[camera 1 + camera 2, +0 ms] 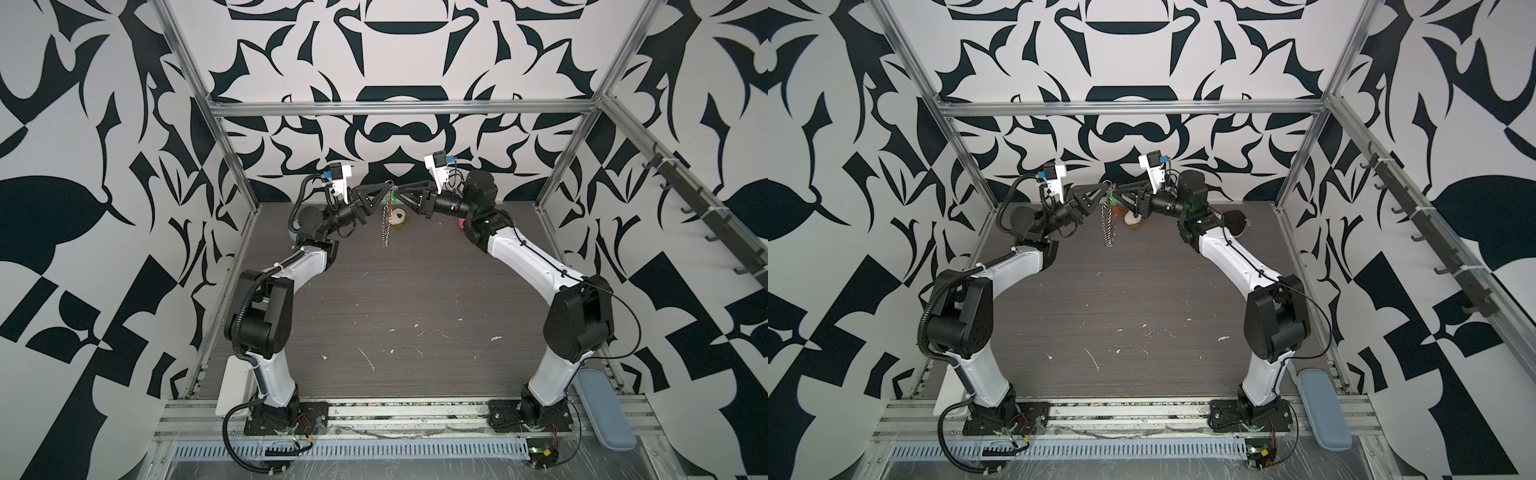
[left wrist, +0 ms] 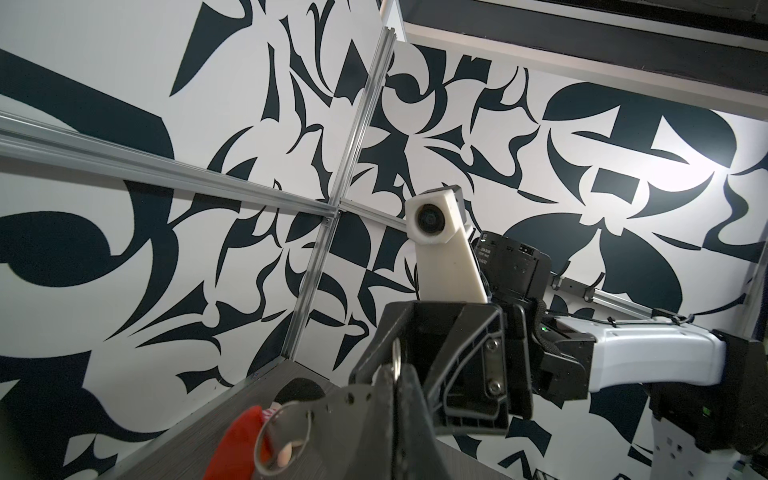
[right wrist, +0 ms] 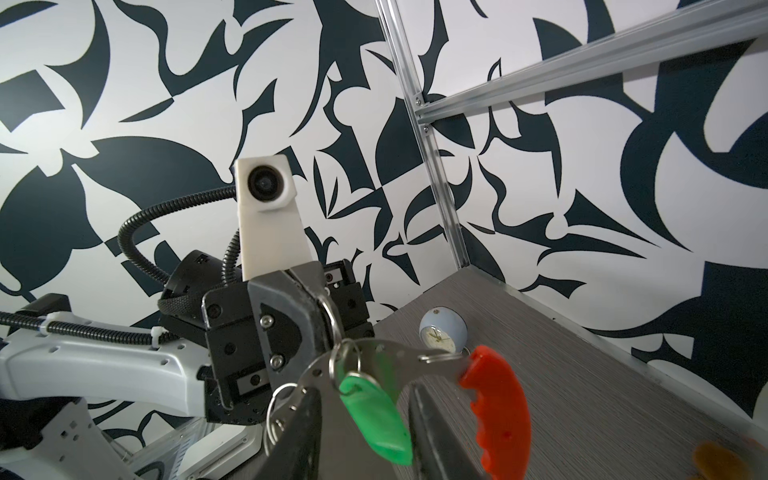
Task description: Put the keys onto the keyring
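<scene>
We pinch the keyring (image 1: 387,226) aloft with our left gripper (image 1: 385,192); our right gripper (image 1: 400,194) stands parted around the key (image 3: 374,415) hanging on it.

The front and middle of the counter (image 1: 395,299) lay bare between the two arms, leaving broad room for a gripper to pass. High over the rear centre the left gripper (image 1: 385,193) and right gripper (image 1: 401,194) stood tip to tip, and the keyring (image 1: 387,226) hung down from them as a long chain, barring that gap. Just behind it stood a small brown and white object; a black round object (image 1: 1235,222) lay beside the right arm
</scene>
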Motion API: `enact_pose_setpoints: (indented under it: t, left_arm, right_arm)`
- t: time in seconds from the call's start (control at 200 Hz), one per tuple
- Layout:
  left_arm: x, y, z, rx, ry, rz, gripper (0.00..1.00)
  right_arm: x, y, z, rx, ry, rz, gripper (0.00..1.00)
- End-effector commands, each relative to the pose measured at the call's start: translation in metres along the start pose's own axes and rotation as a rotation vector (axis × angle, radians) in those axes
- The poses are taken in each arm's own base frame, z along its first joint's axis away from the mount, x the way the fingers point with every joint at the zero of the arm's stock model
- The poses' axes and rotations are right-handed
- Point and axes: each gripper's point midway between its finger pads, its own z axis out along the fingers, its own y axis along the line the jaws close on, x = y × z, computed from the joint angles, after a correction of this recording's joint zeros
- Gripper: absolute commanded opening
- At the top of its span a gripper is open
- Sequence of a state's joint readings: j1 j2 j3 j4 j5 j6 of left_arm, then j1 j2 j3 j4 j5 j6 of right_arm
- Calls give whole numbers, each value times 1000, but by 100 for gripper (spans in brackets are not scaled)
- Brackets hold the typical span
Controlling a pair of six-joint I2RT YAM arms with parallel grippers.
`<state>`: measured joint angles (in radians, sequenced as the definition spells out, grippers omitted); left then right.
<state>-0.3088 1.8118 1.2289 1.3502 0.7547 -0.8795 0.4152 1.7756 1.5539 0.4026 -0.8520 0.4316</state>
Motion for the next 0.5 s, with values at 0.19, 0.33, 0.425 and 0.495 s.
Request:
enact_pose_setpoints:
  t: [0.19,0.33,0.425,0.495]
  left_arm:
    - [-21,-14,5,48,-63,52,0]
    - [-22,-15,5,52,-68,50,0]
    - [-23,-16,5,54,-68,53,0]
    - [-23,-16,6,56,-69,55,0]
  right_arm:
    - [-28,26,12,-61,-23,-110,37]
    - [-23,27,16,-67,-8,-110,36]
    - [-18,27,18,-69,4,-108,35]
    - [-15,27,18,-70,11,-102,34]
